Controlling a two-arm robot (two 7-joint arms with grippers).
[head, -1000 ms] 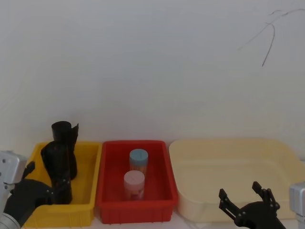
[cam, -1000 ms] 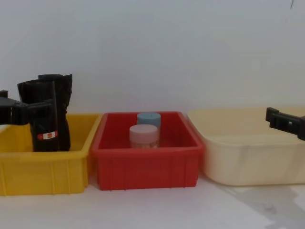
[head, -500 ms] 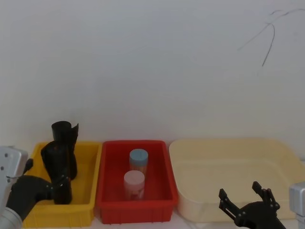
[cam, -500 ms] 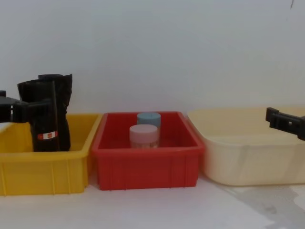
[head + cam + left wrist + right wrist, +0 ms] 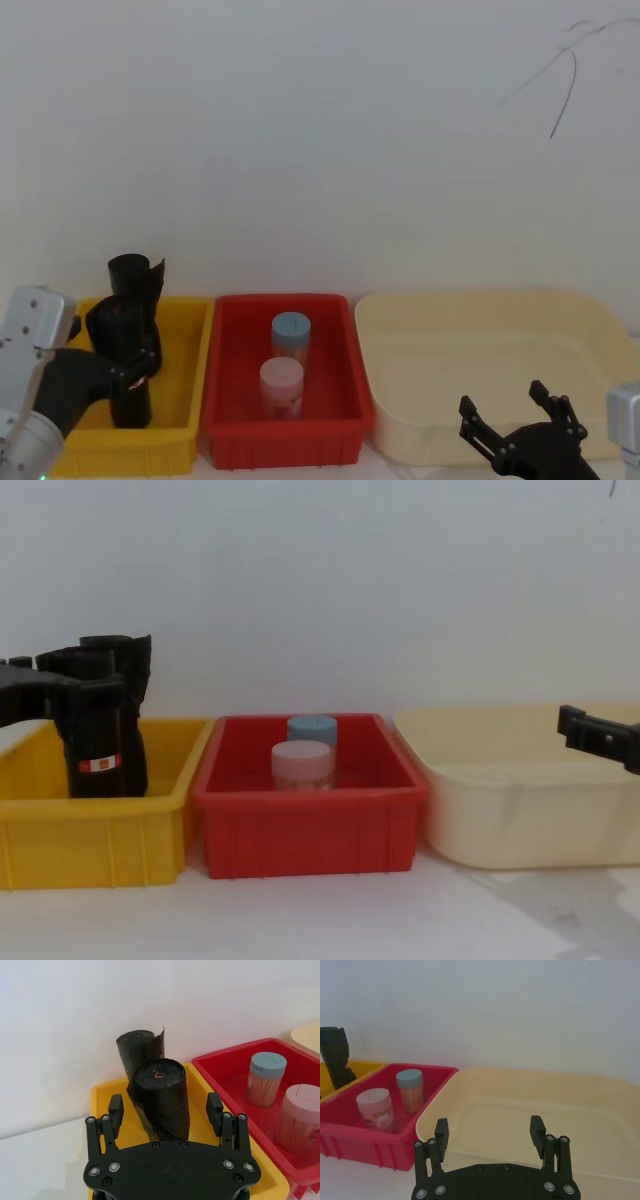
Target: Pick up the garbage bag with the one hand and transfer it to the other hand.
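Yellow bin, left of red bin: garbage bag upright, plain black roll behind. Red bin: blue-lidded jar, pink-lidded jar. Left gripper spread astride the bag, seemingly not touching it; right gripper spread, before cream tub

Bright even light, soft faint shadows, no glare

Garbage bag and the plain roll behind it: thin black plastic film, wrinkled, dull sheen; label band seemingly paper, red-and-white print. Yellow bin, red bin, cream tub: hard moulded plastic, smooth, slightly glossy; blue-capped jar and pink-capped jar likewise smooth plastic, caps matt. Left pincer and right pincer: matt black hard plastic, small bright metal-looking screw heads; worktop matt white, smooth.
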